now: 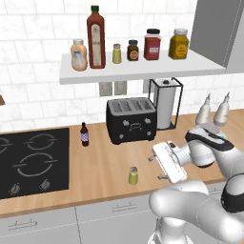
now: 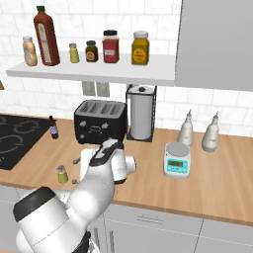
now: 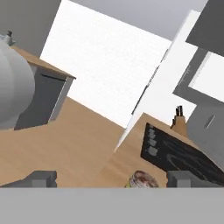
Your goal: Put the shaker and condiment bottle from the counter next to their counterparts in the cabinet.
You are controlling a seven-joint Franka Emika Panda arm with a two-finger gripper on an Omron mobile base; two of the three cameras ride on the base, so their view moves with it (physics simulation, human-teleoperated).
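A small yellow-green shaker (image 1: 133, 176) (image 2: 62, 174) with a grey top stands on the wooden counter (image 1: 105, 162) near its front edge. My gripper (image 1: 155, 168) (image 2: 75, 171) hangs just to its right, level with it, open and holding nothing. In the hand view the shaker's top (image 3: 142, 179) shows low between the fingertips (image 3: 41, 178). The tall red condiment bottle (image 1: 96, 38) (image 2: 45, 36) stands on the white cabinet shelf (image 1: 143, 71) beside a squat orange bottle (image 1: 79, 55) (image 2: 29, 51). A twin shaker (image 1: 116, 53) (image 2: 74, 53) stands just right of them.
A black toaster (image 1: 131, 119), a paper-towel holder (image 1: 166, 102) and a tiny dark bottle (image 1: 84, 134) stand at the back of the counter. The black cooktop (image 1: 33, 162) lies left. A scale (image 2: 177, 160) and two grey bottles (image 2: 197, 131) are right. Three jars (image 1: 152, 44) fill the shelf's right half.
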